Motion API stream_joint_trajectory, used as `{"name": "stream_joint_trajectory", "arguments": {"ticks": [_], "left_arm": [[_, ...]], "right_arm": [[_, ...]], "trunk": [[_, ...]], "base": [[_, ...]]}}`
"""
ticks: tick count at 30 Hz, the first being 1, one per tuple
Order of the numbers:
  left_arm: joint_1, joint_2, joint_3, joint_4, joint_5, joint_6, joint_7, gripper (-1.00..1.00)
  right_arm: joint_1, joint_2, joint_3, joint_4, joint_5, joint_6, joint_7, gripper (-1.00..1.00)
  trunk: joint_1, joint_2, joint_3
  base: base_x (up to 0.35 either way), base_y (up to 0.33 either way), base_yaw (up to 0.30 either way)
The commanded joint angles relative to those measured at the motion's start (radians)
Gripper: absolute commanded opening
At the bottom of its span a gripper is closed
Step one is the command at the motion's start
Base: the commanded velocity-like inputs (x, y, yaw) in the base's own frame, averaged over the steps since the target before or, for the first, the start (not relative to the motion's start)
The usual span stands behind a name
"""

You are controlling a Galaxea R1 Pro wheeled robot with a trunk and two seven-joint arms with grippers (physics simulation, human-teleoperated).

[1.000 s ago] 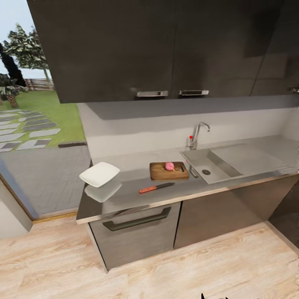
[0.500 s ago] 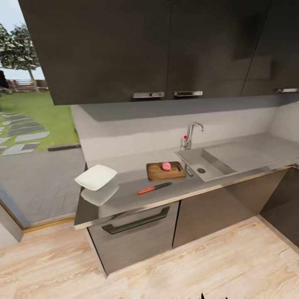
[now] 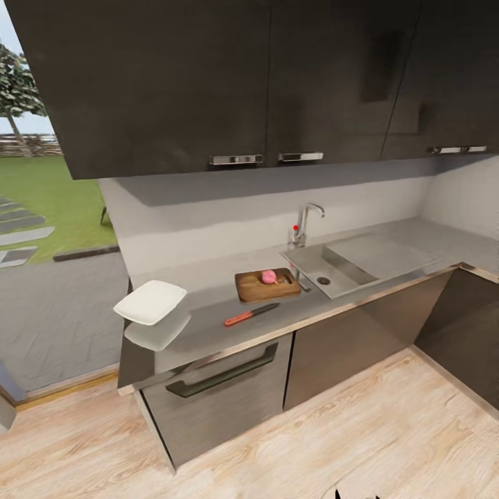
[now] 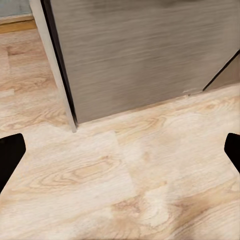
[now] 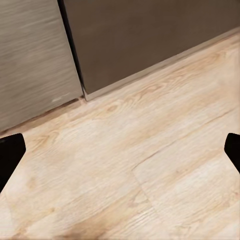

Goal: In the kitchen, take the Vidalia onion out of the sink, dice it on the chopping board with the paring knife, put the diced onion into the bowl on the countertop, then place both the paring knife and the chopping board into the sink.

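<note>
on the countertop (image 3: 208, 326) the white bowl (image 3: 150, 303) sits at the left end, then the paring knife (image 3: 250, 314) lies just in front of the chopping board (image 3: 267, 285), which carries the vidalia onion (image 3: 268, 277), and the sink (image 3: 331, 265) follows to the right. the left gripper (image 4: 120, 152) and the right gripper (image 5: 120, 152) each hang over the wood floor (image 5: 150, 180) near the cabinet base, fingers spread wide and holding nothing.

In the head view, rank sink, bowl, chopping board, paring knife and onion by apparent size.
1. sink
2. bowl, nearer the camera, so unsure against the board
3. chopping board
4. paring knife
5. Vidalia onion
</note>
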Motion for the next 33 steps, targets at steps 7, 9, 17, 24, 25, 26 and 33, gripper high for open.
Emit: {"name": "stream_joint_trajectory", "arguments": {"ticks": [7,9,17,24,25,26,33], "left_arm": [[0.0,0.001,-0.004,-0.001,0.008,-0.003,0.007,1.0],[0.0,0.001,-0.004,-0.001,0.008,-0.003,0.007,1.0],[0.0,0.001,-0.004,0.006,0.007,-0.003,0.007,1.0],[0.0,0.001,-0.004,0.01,0.006,-0.003,0.007,1.0],[0.0,0.001,-0.004,0.012,0.006,-0.003,0.007,1.0],[0.0,0.001,-0.004,0.012,0.006,-0.003,0.007,1.0],[0.0,0.0,-0.004,0.026,0.006,-0.003,0.007,1.0]], "right_arm": [[-0.001,0.001,0.008,-0.007,-0.003,-0.004,-0.011,1.0],[-0.001,0.001,0.007,-0.019,-0.003,-0.004,-0.013,1.0],[-0.001,-0.023,0.006,-0.454,0.038,0.158,-0.314,1.0],[-0.001,-0.033,-0.078,-0.906,0.191,0.529,-0.5,1.0],[-0.001,-0.033,-0.096,-0.955,0.198,0.582,-0.503,1.0],[-0.001,-0.033,-0.104,-0.979,0.201,0.609,-0.504,1.0],[-0.08,-0.026,-0.153,-1.159,0.255,0.917,-0.509,1.0]], "trunk": [[0.001,-0.002,-0.002],[0.001,-0.002,-0.002],[0.001,-0.002,-0.002],[0.001,-0.002,-0.002],[0.001,-0.002,-0.002],[0.001,-0.002,-0.002],[0.001,-0.002,-0.002]], "base": [[0.0,0.002,-0.005],[0.0,0.0,0.0],[0.0,0.0,0.0],[0.0,0.0,0.0],[0.0,0.0,0.0],[0.0,0.0,0.0],[0.0,0.013,0.0]]}}
